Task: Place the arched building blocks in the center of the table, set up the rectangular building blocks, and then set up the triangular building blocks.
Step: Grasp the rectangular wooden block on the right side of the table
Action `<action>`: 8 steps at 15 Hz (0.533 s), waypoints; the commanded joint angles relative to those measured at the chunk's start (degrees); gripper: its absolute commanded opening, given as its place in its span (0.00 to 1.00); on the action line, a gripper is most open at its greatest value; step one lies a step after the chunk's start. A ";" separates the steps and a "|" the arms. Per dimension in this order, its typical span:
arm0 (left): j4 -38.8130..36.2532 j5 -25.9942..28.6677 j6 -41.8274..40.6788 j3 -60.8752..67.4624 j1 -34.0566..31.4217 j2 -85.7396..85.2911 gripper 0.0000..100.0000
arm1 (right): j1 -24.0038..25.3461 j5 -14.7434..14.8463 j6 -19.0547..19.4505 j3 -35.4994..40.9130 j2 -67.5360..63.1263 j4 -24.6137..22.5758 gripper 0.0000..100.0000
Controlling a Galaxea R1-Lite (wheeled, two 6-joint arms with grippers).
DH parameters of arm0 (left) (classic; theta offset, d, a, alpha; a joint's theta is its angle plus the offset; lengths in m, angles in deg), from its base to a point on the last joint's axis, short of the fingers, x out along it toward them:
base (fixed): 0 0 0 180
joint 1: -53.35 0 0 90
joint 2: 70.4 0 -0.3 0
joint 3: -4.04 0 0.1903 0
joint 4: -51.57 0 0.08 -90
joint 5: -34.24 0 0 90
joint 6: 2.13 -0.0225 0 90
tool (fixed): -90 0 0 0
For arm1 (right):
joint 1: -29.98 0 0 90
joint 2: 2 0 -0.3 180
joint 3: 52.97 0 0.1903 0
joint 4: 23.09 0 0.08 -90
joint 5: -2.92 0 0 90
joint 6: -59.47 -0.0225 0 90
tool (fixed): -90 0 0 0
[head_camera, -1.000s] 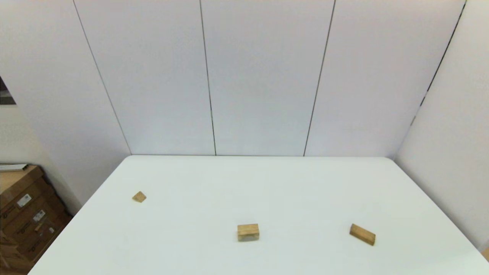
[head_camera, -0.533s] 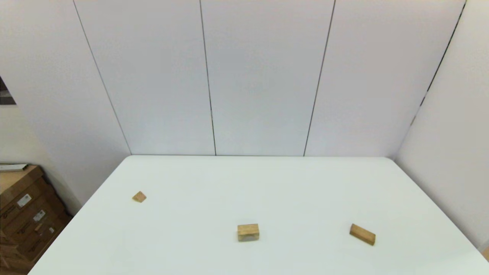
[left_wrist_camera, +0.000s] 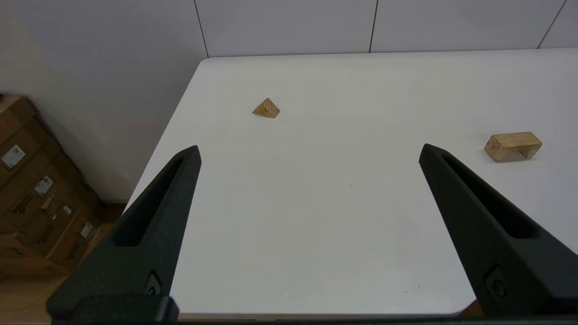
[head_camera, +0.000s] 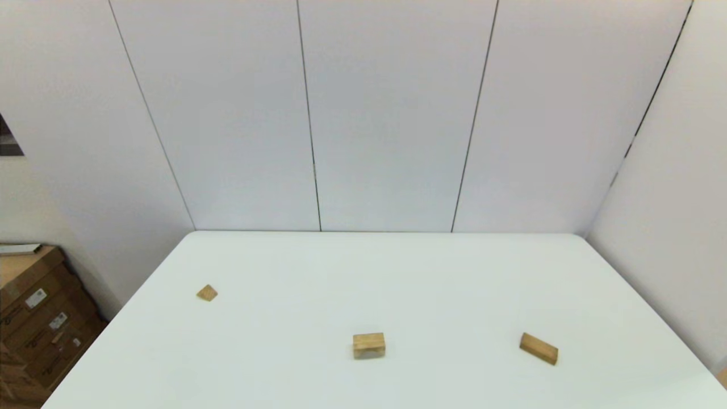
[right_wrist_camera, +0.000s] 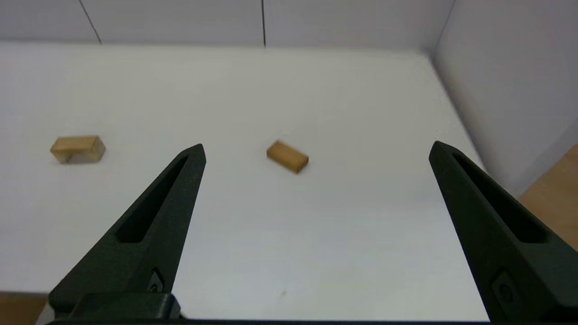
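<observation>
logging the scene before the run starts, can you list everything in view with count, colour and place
arch block: 1, light wood, near the table's front middle, notch down
oblong block: 1, light brown, lying flat, front right
triangular block: 1, tan, left side, farther back
table: 1, white, fills the foreground
wall panels: white, behind and right of the table
cardboard boxes: brown, on the floor left of the table
left gripper: open, empty, above the table's front left
right gripper: open, empty, above the table's front right
</observation>
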 commanded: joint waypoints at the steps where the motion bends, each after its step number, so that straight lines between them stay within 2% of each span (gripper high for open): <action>1: 0.04 0.00 0.02 -0.02 0.00 0.14 1.00 | -0.11 -0.03 -2.47 -17.89 -54.29 0.18 1.00; 3: 0.04 0.00 0.02 -0.02 0.00 0.14 1.00 | -0.99 -0.12 1.13 -25.19 -66.59 0.35 1.00; 5: 0.04 0.00 0.02 -0.02 0.00 0.14 1.00 | -2.31 -0.38 7.11 -31.52 -77.32 0.44 1.00; 8: 0.04 0.00 0.02 -0.02 0.00 0.14 1.00 | -4.33 -1.53 15.46 -36.97 -85.31 1.23 1.00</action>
